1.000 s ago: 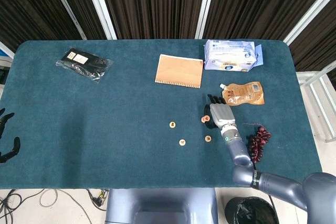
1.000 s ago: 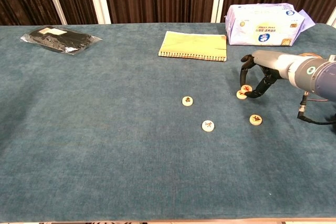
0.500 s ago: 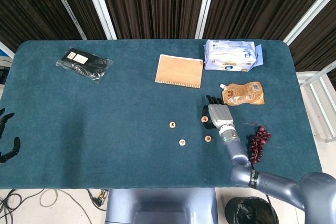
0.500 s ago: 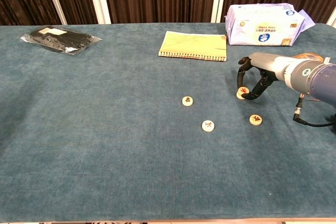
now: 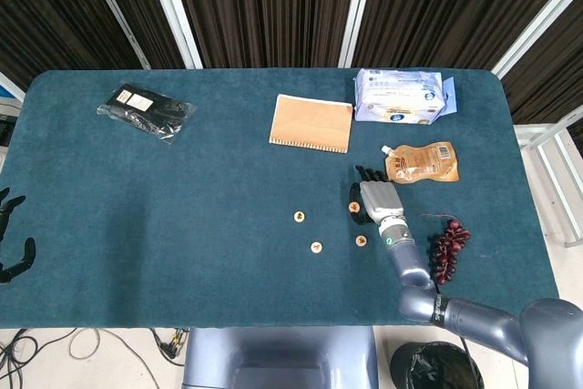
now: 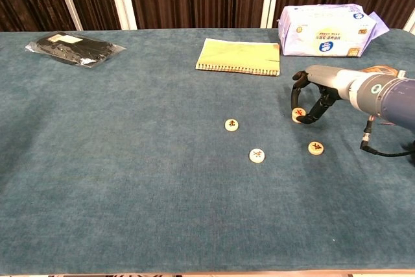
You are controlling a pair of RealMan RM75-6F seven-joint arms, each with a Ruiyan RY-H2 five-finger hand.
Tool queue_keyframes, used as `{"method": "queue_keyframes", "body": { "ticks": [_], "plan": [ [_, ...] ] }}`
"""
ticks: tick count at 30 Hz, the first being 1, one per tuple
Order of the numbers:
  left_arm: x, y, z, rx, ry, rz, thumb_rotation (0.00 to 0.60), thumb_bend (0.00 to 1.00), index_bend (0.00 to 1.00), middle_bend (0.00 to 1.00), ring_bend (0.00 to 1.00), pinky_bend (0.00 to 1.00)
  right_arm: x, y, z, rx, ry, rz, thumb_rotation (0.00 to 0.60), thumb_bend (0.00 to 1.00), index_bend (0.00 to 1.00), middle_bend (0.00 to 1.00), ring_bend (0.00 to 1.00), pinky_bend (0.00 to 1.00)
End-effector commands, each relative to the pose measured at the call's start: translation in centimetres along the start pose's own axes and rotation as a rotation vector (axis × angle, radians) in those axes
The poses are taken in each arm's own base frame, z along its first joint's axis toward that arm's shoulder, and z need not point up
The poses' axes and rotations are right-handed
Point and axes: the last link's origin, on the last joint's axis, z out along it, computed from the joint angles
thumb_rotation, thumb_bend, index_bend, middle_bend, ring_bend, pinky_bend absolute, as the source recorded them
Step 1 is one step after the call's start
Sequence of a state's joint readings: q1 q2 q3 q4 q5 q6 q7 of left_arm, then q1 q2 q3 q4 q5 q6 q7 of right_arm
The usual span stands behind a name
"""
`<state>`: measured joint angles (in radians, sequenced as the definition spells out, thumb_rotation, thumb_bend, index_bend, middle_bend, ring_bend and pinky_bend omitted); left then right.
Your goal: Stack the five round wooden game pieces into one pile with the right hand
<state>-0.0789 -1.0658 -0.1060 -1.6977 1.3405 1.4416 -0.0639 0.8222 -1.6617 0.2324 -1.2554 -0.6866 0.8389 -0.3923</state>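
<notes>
Head view: the robot's right hand [image 5: 375, 200] reaches over the blue-green felt table [image 5: 182, 225], its dark fingertips [image 5: 355, 199] curled down around a round wooden game piece [image 5: 352, 209] marked in red. A second red-marked piece [image 5: 362, 240] lies just below the hand, with one red-marked and one dark-marked piece further left, all flat and apart from one another. A tan notebook [image 5: 311, 123], a pack of wet wipes [image 5: 399, 97], a brown spouted pouch [image 5: 422, 163], a cluster of dark red grapes [image 5: 446, 248] and a black packet [image 5: 146, 110] lie around them. The left hand [image 5: 13, 239] hangs at the table's left edge, fingers apart, holding nothing.

Chest view: the right hand [image 6: 316, 93] arches over the piece [image 6: 298, 114], pinching it between thumb and fingers [image 6: 312, 112]; the piece is right over another piece, not on the felt. The other three pieces [image 6: 316, 148], [image 6: 257, 155], [image 6: 231, 124] lie singly on the felt. Only four pieces are plainly visible.
</notes>
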Motion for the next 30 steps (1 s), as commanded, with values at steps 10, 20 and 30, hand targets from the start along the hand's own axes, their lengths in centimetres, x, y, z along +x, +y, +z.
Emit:
{"method": "queue_keyframes", "body": {
  "ticks": [10, 20, 30],
  "plan": [
    [0.05, -0.06, 0.04, 0.002, 0.000, 0.000, 0.600, 0.48, 0.14, 0.00, 0.00, 0.00, 0.08, 0.05, 0.15, -0.008, 0.003, -0.003, 0.600, 0.42, 0.56, 0.00, 0.00, 0.00],
    [0.00, -0.06, 0.03, 0.002, 0.000, 0.004, 0.600, 0.48, 0.14, 0.00, 0.00, 0.00, 0.07, 0.20, 0.09, -0.009, -0.003, -0.003, 0.600, 0.42, 0.54, 0.00, 0.00, 0.00],
    [0.00, -0.07, 0.03, 0.002, -0.001, 0.003, 0.600, 0.49, 0.14, 0.00, 0.00, 0.00, 0.09, 0.00, 0.03, -0.002, -0.002, -0.006, 0.600, 0.42, 0.52, 0.00, 0.00, 0.00]
  ]
}}
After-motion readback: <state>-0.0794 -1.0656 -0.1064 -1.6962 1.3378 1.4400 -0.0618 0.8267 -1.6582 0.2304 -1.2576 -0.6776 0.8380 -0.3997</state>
